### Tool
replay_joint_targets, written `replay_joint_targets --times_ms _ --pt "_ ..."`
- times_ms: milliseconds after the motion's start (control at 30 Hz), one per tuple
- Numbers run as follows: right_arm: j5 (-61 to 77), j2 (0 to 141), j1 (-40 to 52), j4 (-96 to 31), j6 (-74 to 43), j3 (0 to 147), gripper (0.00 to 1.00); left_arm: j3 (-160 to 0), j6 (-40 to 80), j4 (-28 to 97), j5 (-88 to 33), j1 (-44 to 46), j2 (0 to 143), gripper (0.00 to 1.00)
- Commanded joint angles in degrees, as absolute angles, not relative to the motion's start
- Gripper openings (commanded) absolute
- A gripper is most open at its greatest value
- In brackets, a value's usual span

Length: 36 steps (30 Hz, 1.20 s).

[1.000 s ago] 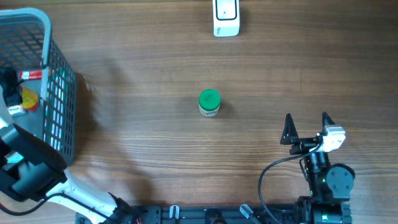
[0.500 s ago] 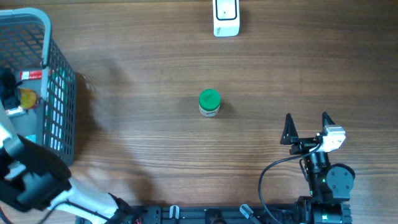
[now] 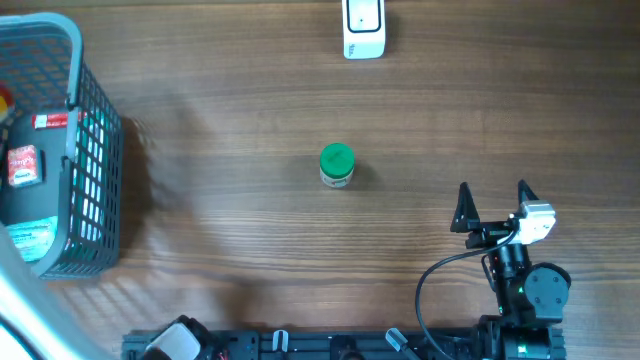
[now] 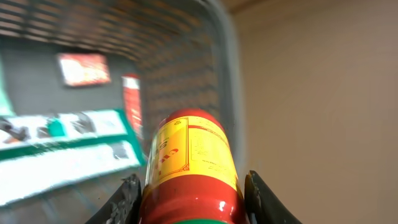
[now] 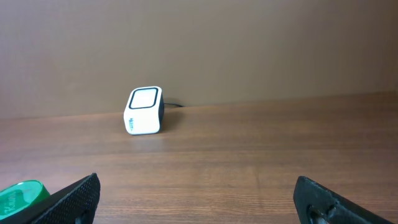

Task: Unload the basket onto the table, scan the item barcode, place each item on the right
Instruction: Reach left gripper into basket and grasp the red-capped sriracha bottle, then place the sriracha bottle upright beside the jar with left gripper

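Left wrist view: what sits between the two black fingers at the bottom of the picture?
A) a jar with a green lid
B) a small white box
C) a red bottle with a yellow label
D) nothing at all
C: the red bottle with a yellow label is held between the fingers of the left gripper, with the grey mesh basket behind it.

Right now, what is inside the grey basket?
A red packet, a red-and-white item and a teal-and-white pack lie in the basket. Anything beneath them is covered. The left gripper holds a red-and-yellow bottle.
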State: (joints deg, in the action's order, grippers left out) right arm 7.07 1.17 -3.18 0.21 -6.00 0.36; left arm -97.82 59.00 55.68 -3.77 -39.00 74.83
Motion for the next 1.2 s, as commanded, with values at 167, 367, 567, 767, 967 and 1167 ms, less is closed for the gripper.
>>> replay_joint_targets --times_ms 167,367,567,767,967,1167 --pt "7.11 0.95 -2.96 0.43 -6.13 0.3 1.0 -98.37 57.87 55.37 -13.89 -23.49 65.39 0.31" --pt "7.11 0.95 -2.96 0.43 -6.15 0.3 1.0 -98.37 52.62 61.04 -7.44 -9.13 67.29 0.31" --pt "7.11 0.95 -2.96 0.43 -6.15 0.3 1.0 -98.37 49.93 70.46 -0.86 0.38 72.25 0.31" --pt "7.11 0.95 -2.96 0.43 -6.15 0.3 1.0 -98.37 39.48 71.42 0.34 8.82 81.76 0.27" --pt "7.11 0.95 -2.96 0.43 -6.13 0.3 1.0 -98.37 32.64 72.34 0.34 13.72 91.61 0.27" --pt "7.11 0.95 -2.96 0.43 -6.15 0.3 1.0 -98.37 26.83 71.24 0.34 18.7 100.51 0.28"
